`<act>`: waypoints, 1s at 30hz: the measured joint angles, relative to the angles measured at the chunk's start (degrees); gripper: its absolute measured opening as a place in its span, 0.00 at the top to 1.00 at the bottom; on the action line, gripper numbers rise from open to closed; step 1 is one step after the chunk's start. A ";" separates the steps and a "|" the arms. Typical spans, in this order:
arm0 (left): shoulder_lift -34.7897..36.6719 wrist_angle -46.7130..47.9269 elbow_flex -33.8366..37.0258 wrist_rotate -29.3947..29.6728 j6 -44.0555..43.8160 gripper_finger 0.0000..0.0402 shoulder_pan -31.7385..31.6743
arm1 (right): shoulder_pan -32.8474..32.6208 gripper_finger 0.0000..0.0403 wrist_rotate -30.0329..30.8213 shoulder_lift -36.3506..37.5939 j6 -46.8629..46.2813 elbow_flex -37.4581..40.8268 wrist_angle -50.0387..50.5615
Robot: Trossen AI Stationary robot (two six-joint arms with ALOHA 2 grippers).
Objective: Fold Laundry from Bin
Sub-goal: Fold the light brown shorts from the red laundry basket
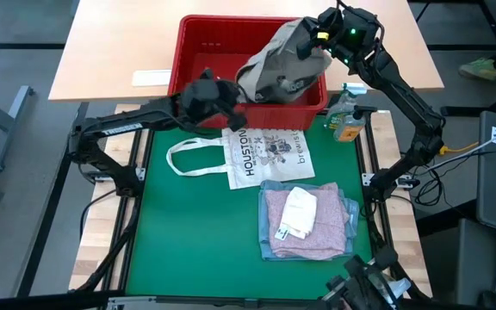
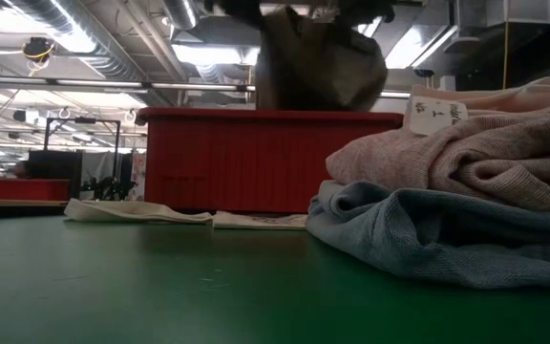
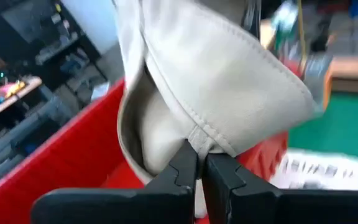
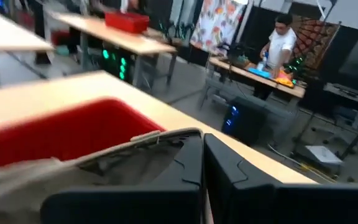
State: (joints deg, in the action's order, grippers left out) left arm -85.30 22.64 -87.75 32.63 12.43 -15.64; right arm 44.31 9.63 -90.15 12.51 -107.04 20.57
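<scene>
Both pincers, left [image 3: 197,165] low, right [image 4: 202,149] high, we clamped on the khaki-grey cloth garment [image 1: 282,65] hanging lengthwise over the red slotted plastic bin [image 1: 205,43].

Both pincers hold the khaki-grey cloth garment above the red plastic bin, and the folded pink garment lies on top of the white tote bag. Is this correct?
Not fully. The folded pale pink garment lies on a folded light blue garment, beside the white tote bag, as the high view shows. The rest holds: left pincer and right pincer grip the khaki-grey cloth garment above the red plastic bin.
</scene>
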 joint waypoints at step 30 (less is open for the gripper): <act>1.67 13.02 -13.68 -0.62 -0.29 0.98 4.61 | -0.02 0.62 0.76 0.00 7.03 0.00 8.75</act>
State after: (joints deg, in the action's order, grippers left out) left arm -83.64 35.66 -101.43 32.01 12.14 -11.03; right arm 44.29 10.39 -90.15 19.54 -107.04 29.32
